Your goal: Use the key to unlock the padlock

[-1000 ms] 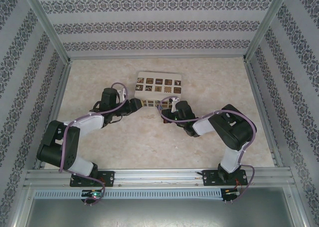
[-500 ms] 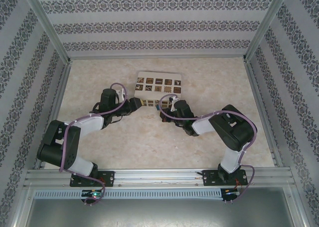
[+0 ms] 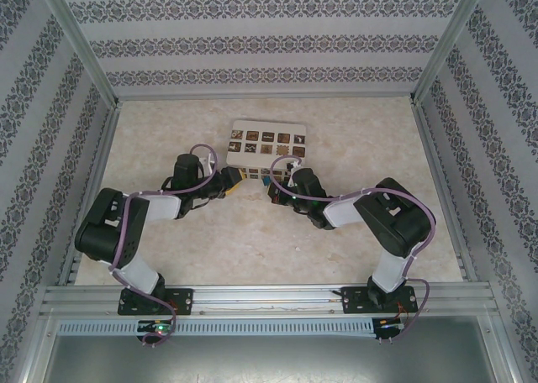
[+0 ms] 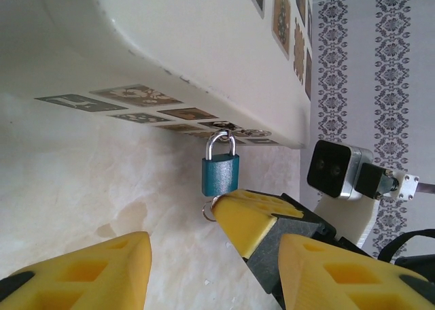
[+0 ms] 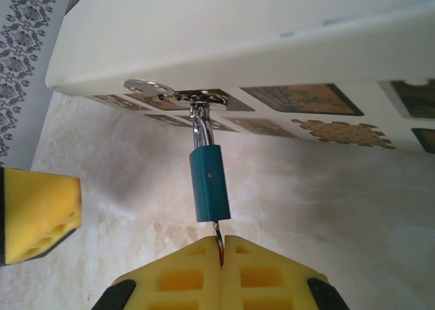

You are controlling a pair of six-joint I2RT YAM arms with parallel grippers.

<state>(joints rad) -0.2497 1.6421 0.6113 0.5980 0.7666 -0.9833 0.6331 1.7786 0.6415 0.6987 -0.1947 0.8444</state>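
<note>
cream box point(image 5: 272, 38) sits on the table point(image 3: 252, 240), everything placed off it. padlock point(image 5: 209, 184) hangs from the metal hasp point(image 5: 190, 96) on the box's front lower edge, blue body dangling just clear of the box wall. its shackle is closed through the hasp, so not unlocked yet.

right gripper point(image 5: 221, 245) is directly under the padlock, on the side away from the box. pads are pressed flat together, pinching the key point(image 5: 218, 234). only a thin sliver of blade shows, running from the pads up to the bottom of the padlock. looks inserted, but how deep can't be told. a small key ring point(image 4: 208, 211) pokes out beside the pad in the left wrist view.

left gripper point(image 4: 214, 262) is about half open, holding nothing, near the same box front and just off to the side of the padlock. not touching it.

step in hand, my read: key is at or in the keyway, turn not done. next move probably calls for rolling the right wrist about the key's axis without pulling the blade out. the lock hangs loose from the box, so it'll likely spin with the key. the left gripper would probably need to close on the blue body to brace it first. risks: key slipping in the pads, or the box getting shoved.
</note>
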